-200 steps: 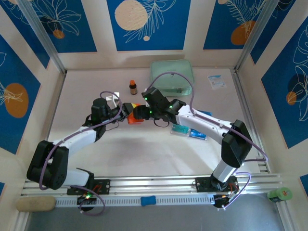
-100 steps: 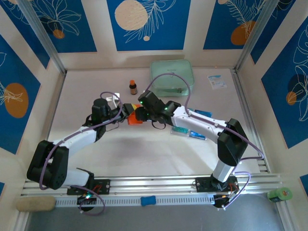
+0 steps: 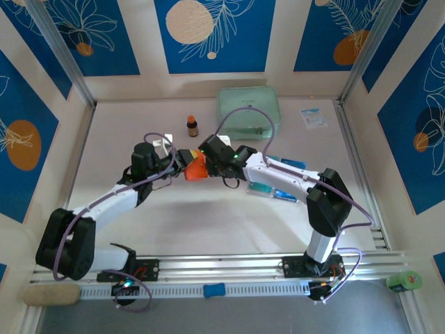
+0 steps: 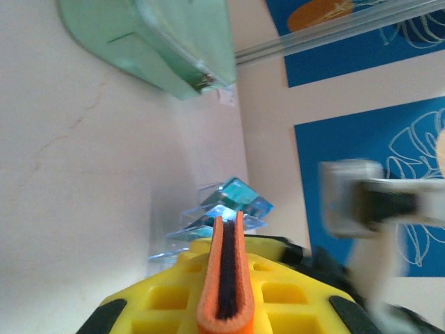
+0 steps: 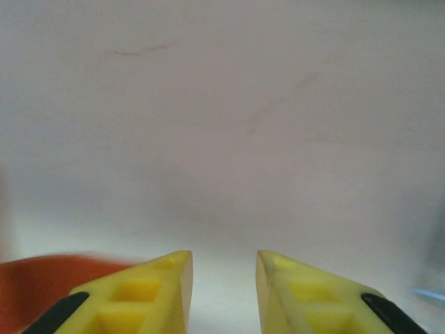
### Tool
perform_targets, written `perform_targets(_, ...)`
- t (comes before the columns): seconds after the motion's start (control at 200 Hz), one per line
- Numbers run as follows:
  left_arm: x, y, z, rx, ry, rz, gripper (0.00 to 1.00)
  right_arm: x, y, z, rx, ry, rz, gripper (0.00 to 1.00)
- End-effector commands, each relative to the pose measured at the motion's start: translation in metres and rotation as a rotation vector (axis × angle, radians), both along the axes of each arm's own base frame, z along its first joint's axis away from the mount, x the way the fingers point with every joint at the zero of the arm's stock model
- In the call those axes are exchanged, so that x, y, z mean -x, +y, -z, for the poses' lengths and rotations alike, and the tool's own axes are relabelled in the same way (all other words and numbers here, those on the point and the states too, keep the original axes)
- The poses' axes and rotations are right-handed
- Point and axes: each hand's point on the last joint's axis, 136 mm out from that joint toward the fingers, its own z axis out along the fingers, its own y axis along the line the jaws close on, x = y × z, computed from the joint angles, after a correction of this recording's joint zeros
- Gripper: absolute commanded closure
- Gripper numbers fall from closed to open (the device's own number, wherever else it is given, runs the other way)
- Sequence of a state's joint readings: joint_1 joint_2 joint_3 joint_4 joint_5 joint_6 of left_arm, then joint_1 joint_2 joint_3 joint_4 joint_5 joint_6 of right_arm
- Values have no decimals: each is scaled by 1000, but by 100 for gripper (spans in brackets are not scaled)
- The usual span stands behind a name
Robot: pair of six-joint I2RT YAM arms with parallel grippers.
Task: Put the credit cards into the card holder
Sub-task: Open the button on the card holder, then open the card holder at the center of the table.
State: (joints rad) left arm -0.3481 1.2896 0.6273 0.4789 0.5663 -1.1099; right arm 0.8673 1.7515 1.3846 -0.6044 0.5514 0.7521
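**Card holder** [image 3: 197,168]: orange-red, above mid-surface between the two arms. It is pinched by the left gripper [image 3: 182,163], whose yellow fingers [image 4: 167,299] are pressed together on it.
- Left wrist view: the holder is seen edge-on, as a narrow orange loop around a dark slot, upright between the fingers. Its faces are hidden.
- Overhead view: the holder's flat orange face shows. It is raised off the surface.

**Right gripper** [image 5: 222,268]: jaws parted by a small gap with nothing between them and pale surface behind.
- Right wrist view: a blurred orange-red patch sits at the lower left, just beside one finger. Whether they touch cannot be told.
- Overhead view: this gripper meets the holder from the right, and its black wrist covers the meeting point.

**Credit cards** [image 3: 264,189]: teal, lying on the surface to the right of the holder, partly under the right arm [image 3: 285,177].
- Their number is unreadable.
- Left wrist view: they appear as a glaring, overlapping cluster beyond the holder's edge.

**Mint-green case** [image 3: 248,108]: near the far edge of the surface; the left wrist view cuts it off at the frame top.

**Brown bottle** [image 3: 192,126]: upright, to the left of the case.

**White paper slip** [image 3: 313,117]: to the right of the case; its print is too small to read.
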Motion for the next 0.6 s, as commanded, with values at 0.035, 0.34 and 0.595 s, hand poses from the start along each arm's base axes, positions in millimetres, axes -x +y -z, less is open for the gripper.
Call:
perform_targets(0.035,-2,-1,-51,64,-128,11,100,8,-43,19,119,57,80,70)
perform_targets(0.34,-7,1,-27,21,-107,22,100,21,-26,-43,-254,24,15,67)
perform_targets(0.595,-17,-3,-27,140,-108,45,100,18,0,-79,-677,48,-71,37)
